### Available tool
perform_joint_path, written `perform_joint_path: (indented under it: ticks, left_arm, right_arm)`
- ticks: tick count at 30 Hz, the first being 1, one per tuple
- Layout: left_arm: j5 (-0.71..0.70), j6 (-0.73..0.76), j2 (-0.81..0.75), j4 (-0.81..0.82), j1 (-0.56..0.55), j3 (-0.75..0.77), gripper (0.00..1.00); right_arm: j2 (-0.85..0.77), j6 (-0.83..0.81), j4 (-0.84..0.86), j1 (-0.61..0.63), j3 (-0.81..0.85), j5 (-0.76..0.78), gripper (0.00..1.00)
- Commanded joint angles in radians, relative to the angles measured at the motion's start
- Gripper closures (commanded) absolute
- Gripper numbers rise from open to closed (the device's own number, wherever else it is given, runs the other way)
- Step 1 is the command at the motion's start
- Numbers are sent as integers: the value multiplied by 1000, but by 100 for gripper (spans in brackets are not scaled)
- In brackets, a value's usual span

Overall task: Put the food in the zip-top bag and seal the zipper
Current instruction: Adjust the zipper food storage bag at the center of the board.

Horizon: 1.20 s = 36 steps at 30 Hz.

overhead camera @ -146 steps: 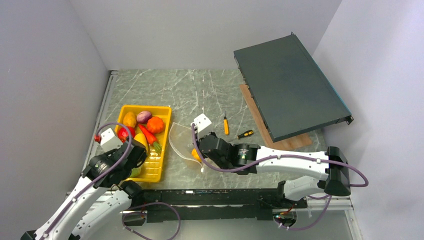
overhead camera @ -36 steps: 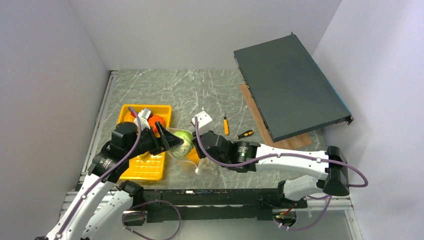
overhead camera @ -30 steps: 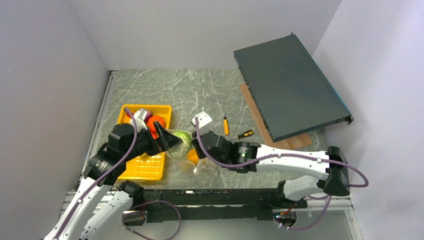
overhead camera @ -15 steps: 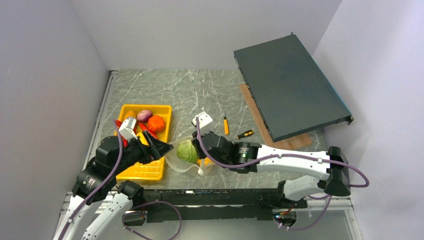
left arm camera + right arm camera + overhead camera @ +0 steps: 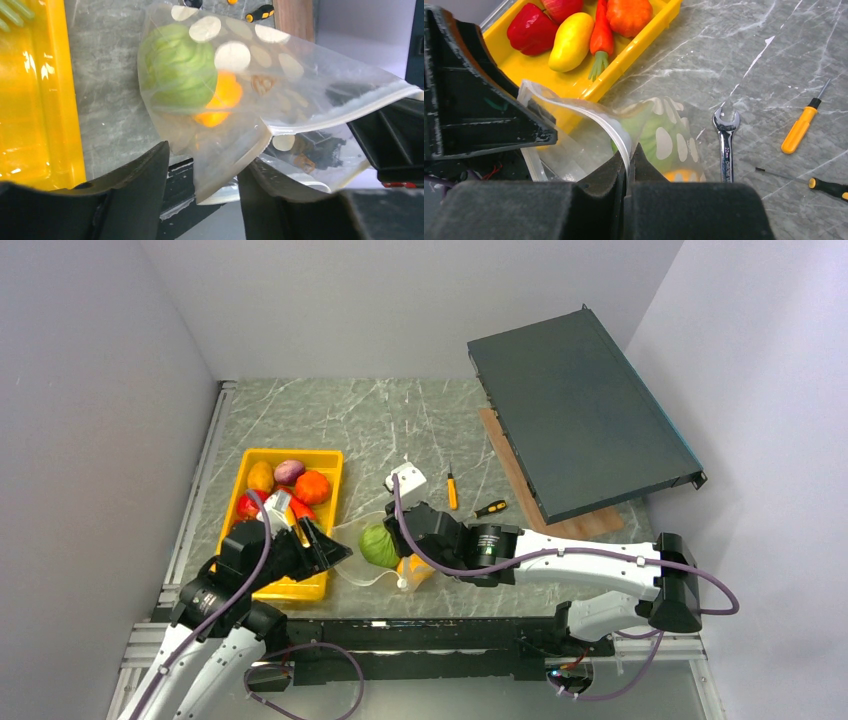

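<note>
Floppy dotted zip-top bag point(image 5: 310, 75) held a glossy round cabbage point(image 5: 175, 70); right gripper point(image 5: 626, 165) pinched its zipper point(image 5: 340, 117), left gripper point(image 5: 202, 170) gaped.

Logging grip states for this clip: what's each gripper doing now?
Left gripper: open, holding nothing.
Right gripper: closed on the zip-top bag's mouth edge.

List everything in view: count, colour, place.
zip-top bag: 1, clear, white dots, right of tray
cabbage: 1, green, inside bag
orange piece: 1, inside bag
tray: 1, yellow, table's left
loose food: at least five, red, yellow, orange, purple, in tray
wrench: 1, steel, beside bag
screwdrivers: 2, orange and black-yellow handles, mid-table
dark panel: 1, grey, back right
wooden board: 1, brown, under panel
left gripper: open, at bag edge
right gripper: shut on bag edge
</note>
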Motion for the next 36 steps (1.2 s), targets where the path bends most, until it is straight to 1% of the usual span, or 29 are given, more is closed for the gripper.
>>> perform_joint_path:
  ticks: [1, 4, 7, 8, 11, 13, 17, 19, 20, 21, 23, 24, 25, 27, 29, 31, 33, 36]
  left_arm:
    - [4, 20, 69, 111, -3, 33, 54]
    - [-31, 87, 136, 74, -4, 150, 75]
    - [-103, 151, 202, 7, -3, 267, 90]
    - [-126, 175, 224, -15, -3, 305, 93]
    - [-164, 244, 309, -71, 1, 402, 99]
    - [-161, 274, 367, -88, 5, 442, 99]
    - [-128, 301, 448, -81, 19, 465, 97]
    - [-114, 301, 462, -65, 23, 462, 93]
    - [-104, 300, 462, -54, 25, 458, 89]
    - [-97, 300, 460, -43, 26, 456, 81]
    - [-89, 306, 452, -36, 31, 454, 57]
    - [-89, 311, 447, -38, 33, 452, 43]
    - [-93, 318, 440, -44, 33, 448, 32]
    - [-128, 318, 398, -67, 35, 430, 20]
    - [-183, 294, 331, -83, 35, 387, 11]
    - [-232, 265, 248, -83, 36, 333, 7]
    - [-300, 236, 172, -95, 37, 295, 4]
    - [-434, 185, 92, -156, 36, 275, 3]
  right_arm:
    - [-63, -11, 81, 2, 27, 25, 100]
    - [-63, -24, 79, 2, 9, 51, 100]
    - [-56, -39, 54, 2, -1, 88, 100]
    - [-54, -44, 51, 3, -7, 101, 100]
    - [-57, -73, 59, 4, -29, 110, 100]
    - [-64, -95, 72, 4, -43, 103, 100]
    - [-92, -128, 105, 7, -67, 76, 100]
    - [-106, -140, 120, 7, -80, 68, 100]
    - [-112, -144, 130, 6, -85, 64, 100]
    - [-116, -147, 139, 7, -90, 58, 100]
    - [-116, -147, 157, 7, -95, 55, 100]
    - [-111, -146, 164, 7, -97, 55, 100]
    - [-102, -142, 165, 8, -94, 60, 100]
    - [-78, -117, 145, 8, -79, 87, 100]
    - [-51, -96, 119, 7, -59, 114, 100]
    - [-25, -83, 100, 7, -44, 131, 100]
    - [-18, -80, 97, 7, -43, 138, 100]
    - [-33, -84, 122, 6, -63, 131, 100]
